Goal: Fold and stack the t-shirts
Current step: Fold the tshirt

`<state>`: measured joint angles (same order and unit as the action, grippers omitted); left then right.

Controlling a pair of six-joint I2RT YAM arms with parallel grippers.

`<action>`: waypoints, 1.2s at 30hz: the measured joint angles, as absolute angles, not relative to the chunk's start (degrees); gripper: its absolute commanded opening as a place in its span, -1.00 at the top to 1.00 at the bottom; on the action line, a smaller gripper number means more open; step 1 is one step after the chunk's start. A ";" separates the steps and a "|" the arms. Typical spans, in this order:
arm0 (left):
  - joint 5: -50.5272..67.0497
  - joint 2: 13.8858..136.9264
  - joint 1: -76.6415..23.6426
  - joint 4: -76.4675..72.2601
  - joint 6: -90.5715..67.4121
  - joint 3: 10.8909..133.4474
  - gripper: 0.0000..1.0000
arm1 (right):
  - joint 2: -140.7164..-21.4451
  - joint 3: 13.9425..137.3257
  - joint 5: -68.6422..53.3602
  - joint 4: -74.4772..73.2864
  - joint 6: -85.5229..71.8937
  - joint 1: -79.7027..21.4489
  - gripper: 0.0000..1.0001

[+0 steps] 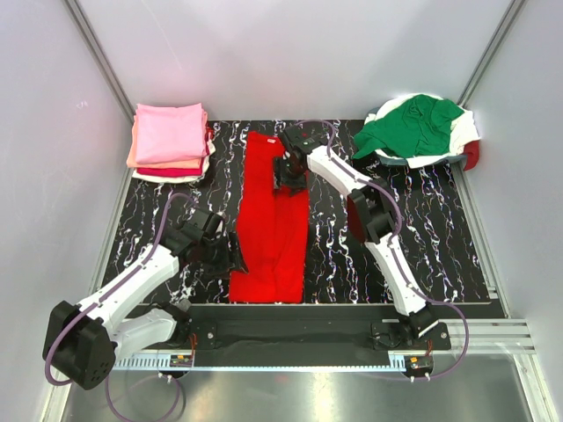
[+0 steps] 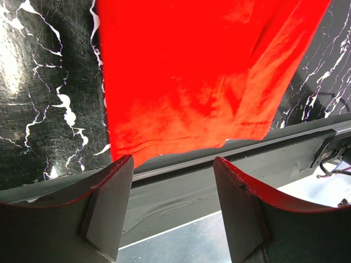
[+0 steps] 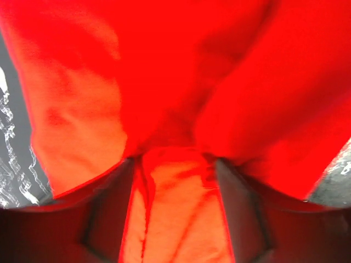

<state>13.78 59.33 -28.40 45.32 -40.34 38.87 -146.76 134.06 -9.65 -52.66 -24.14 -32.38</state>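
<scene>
**Q.** What does each gripper hold?

**A.** The right gripper (image 3: 174, 164) has its jaws wide apart, straddling a raised ridge of the bright red t-shirt (image 1: 273, 237). Cloth lies between and under the fingers, but nothing shows it pinched. The left gripper (image 2: 173, 161) is spread about as wide and is empty. The shirt's near hem lies just ahead of its fingertips, not touching them.

**Q.** Which step is this?

**A.** Probably mid-fold. The shirt lies as a long narrow strip, running from under the right gripper back towards the arm bases and passing close beside the left gripper's right. Well to the right gripper's left sits the stack of folded t-shirts (image 1: 171, 141), pink on top. On its other side a green t-shirt (image 1: 413, 125) lies heaped in a bin (image 1: 422, 161).

**Q.** What does the next move call for?

**A.** Most likely a cross-fold. The right jaws would close on the ridge, and the left would take the hem edge. Both layers need catching, or the strip will splay open.
</scene>
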 measured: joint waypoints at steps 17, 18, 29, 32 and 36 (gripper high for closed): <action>13.58 57.58 -28.40 45.34 -41.23 38.00 -0.33 | -103.85 91.05 -10.11 -48.99 -25.93 -32.16 -0.91; 13.58 57.17 -28.40 45.41 -41.58 37.43 -0.33 | -98.85 84.55 -10.46 -47.81 -27.55 -32.49 -0.90; 8.40 51.86 -29.45 46.85 -51.72 28.12 -0.29 | -83.72 47.42 -14.13 -37.43 -47.94 -48.62 -0.69; 6.57 50.63 -29.89 46.96 -54.46 27.20 -0.29 | -84.71 47.37 -14.63 -32.73 -50.94 -50.22 -0.64; 4.69 49.06 -30.02 45.43 -57.43 25.04 -0.29 | -88.64 47.44 -14.72 -27.46 -53.25 -51.33 -0.41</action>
